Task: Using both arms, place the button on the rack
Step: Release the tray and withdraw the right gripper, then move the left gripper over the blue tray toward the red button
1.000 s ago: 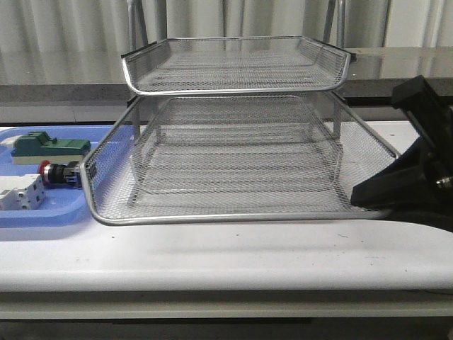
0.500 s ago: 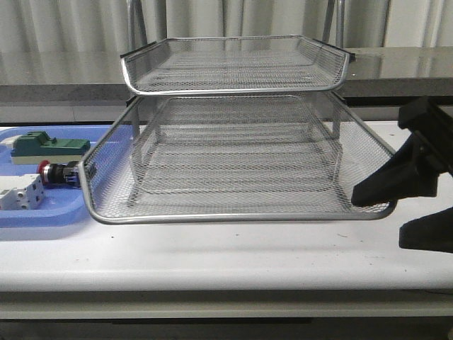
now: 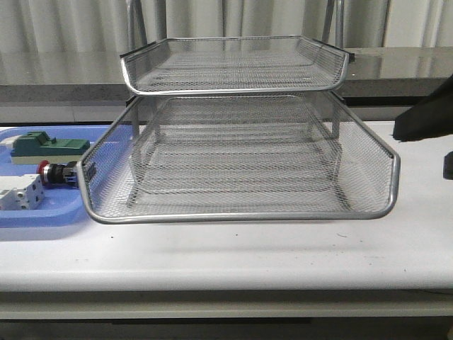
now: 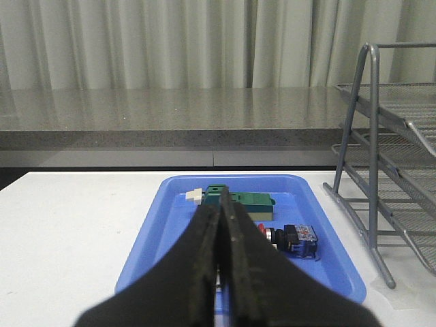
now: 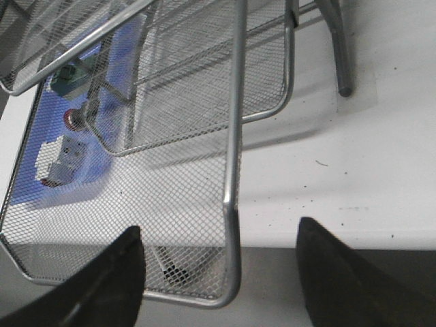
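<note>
The button (image 3: pixel 56 172), with a red cap and a black and blue body, lies on its side in the blue tray (image 3: pixel 42 212), left of the rack (image 3: pixel 241 163). My left gripper (image 4: pixel 221 225) is shut with nothing in it and is held back in front of the tray, short of the button (image 4: pixel 289 238). My right gripper (image 5: pixel 219 228) is open. A front corner of the rack's lower tier (image 5: pixel 231 204) shows between its fingers, untouched. In the front view only a dark part of the right arm (image 3: pixel 425 117) shows at the right edge.
A green block (image 3: pixel 49 146) lies behind the button and a white-grey terminal block (image 3: pixel 20 193) in front of it, both in the tray. The rack's wire tiers reach forward toward the table's front edge. A grey ledge and curtains stand behind.
My right arm has pulled back from the rack's front right corner, up and to the right, almost out of the front view. The button and rack have not moved.
</note>
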Robot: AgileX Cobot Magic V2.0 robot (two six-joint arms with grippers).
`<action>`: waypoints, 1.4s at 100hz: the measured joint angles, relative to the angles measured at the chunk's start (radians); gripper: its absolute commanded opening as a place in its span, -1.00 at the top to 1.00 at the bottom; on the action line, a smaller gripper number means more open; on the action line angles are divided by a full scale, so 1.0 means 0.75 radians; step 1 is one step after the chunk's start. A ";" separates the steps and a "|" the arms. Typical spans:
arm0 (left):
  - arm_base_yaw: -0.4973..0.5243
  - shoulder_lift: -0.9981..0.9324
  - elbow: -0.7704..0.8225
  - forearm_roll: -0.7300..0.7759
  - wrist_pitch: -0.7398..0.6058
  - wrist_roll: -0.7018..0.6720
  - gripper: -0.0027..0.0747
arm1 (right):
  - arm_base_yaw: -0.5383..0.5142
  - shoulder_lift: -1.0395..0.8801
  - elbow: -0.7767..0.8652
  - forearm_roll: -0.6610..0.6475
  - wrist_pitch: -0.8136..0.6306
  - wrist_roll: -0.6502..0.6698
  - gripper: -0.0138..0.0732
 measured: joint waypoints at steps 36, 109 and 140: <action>0.000 0.000 0.000 0.000 0.000 0.000 0.98 | -0.008 -0.144 -0.178 -0.889 0.201 0.611 -0.44; 0.000 0.000 0.000 0.000 0.000 0.000 0.98 | -0.032 -0.591 -0.505 -2.090 0.728 1.369 -0.43; 0.000 0.000 0.000 0.000 0.000 0.000 0.98 | -0.032 -0.699 -0.500 -2.091 0.736 1.371 0.38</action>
